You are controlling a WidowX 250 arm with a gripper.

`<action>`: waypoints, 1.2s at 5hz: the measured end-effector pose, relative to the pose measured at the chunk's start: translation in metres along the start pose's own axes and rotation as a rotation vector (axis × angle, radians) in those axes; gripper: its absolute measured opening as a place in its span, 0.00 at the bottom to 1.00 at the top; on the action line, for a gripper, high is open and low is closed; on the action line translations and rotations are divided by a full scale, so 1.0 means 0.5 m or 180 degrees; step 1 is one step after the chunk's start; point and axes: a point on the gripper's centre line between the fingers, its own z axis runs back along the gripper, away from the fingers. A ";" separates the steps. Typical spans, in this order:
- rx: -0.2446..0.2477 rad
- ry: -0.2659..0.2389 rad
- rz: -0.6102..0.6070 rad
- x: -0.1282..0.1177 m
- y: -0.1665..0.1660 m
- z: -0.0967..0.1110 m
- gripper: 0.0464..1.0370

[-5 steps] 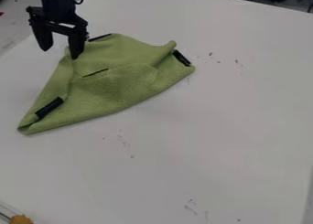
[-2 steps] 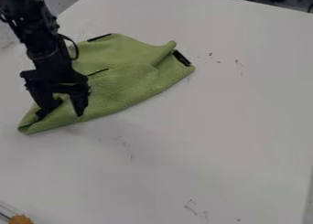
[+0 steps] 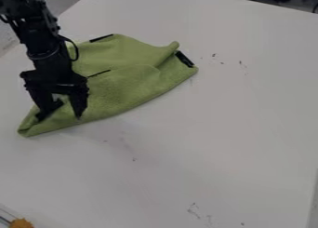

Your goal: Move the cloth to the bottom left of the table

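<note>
The black gripper [image 3: 61, 114] hangs over the lower left part of the green cloth [image 3: 121, 85], its fingers apart and pointing down. Part of the cloth shows between them. Whether the fingertips touch the fabric, I cannot tell. The cloth lies spread and slightly rumpled on the upper left of the white table [image 3: 211, 143], its narrow folded corner at the lower left and black strips along its edges. The arm covers some of its left side.
An orange-brown item [image 3: 22, 223] sits at the bottom left corner beside a clear rim. Small dark marks dot the table. Dark objects stand beyond the table's far edge at the top right.
From the cloth's upper left, the gripper has come down the view to its lower left part, with more of the arm now showing. The cloth lies as before.
</note>
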 end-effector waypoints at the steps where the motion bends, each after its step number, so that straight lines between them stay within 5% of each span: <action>1: 0.0098 0.0072 0.0099 -0.007 -0.002 0.028 0.96; 2: 0.0156 -0.0014 0.0253 -0.006 -0.001 0.053 0.96; 5: -0.0166 0.0139 0.0273 -0.019 0.029 -0.021 0.96; 6: -0.0168 0.0137 0.0244 -0.014 0.034 -0.029 0.96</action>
